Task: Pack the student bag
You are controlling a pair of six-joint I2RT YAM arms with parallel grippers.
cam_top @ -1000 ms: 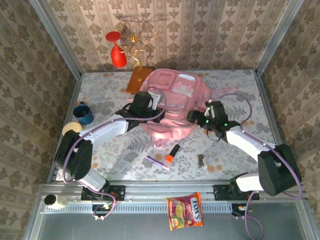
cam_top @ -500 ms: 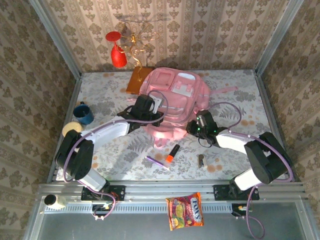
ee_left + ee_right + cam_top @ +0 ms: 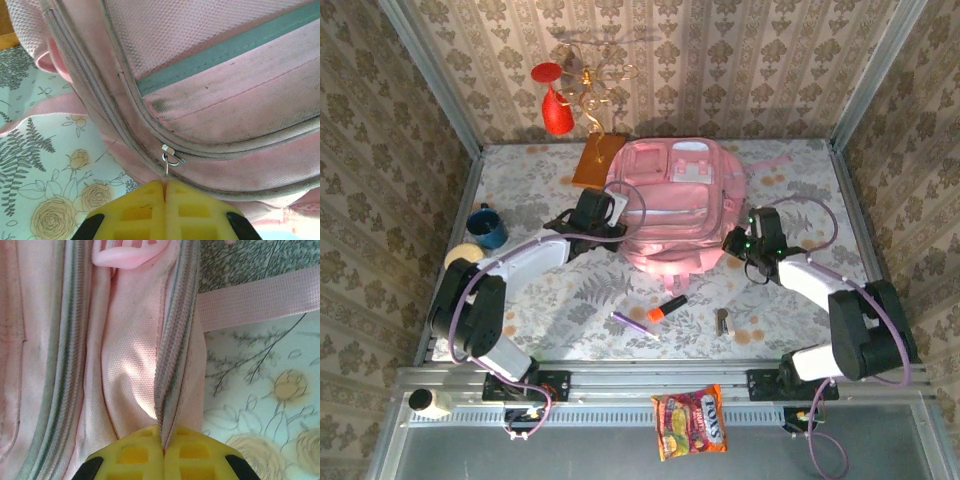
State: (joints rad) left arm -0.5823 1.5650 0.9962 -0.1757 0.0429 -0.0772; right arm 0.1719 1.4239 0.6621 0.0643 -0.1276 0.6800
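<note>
Two grippers meet the student bag [image 3: 675, 215], one on each flank. The bag lies flat toward the far edge of the desk [image 3: 550, 300], about midway across, with its front pockets facing up. Your left gripper [image 3: 164, 187] sits at the bag's left side with its yellow pads [image 3: 135, 210] pressed together. The thin metal zipper pull [image 3: 169, 159] runs down into the line where they meet (so it looks pinched there, by the tip only). Your right gripper [image 3: 163, 432] is at the bag's right side, pads likewise closed, with a raised ridge of the bag's zipped edge caught between them. A pink strap [image 3: 255, 297] crosses the floral desk just beside that ridge. On your side of the bag, a little clear of it, lie an orange marker [image 3: 666, 307] and a purple pen [image 3: 630, 322]. A blue mug [image 3: 487, 226] stands by the left edge, and a brown board [image 3: 596, 158] lies at the far edge, just beside the bag's far left corner.
</note>
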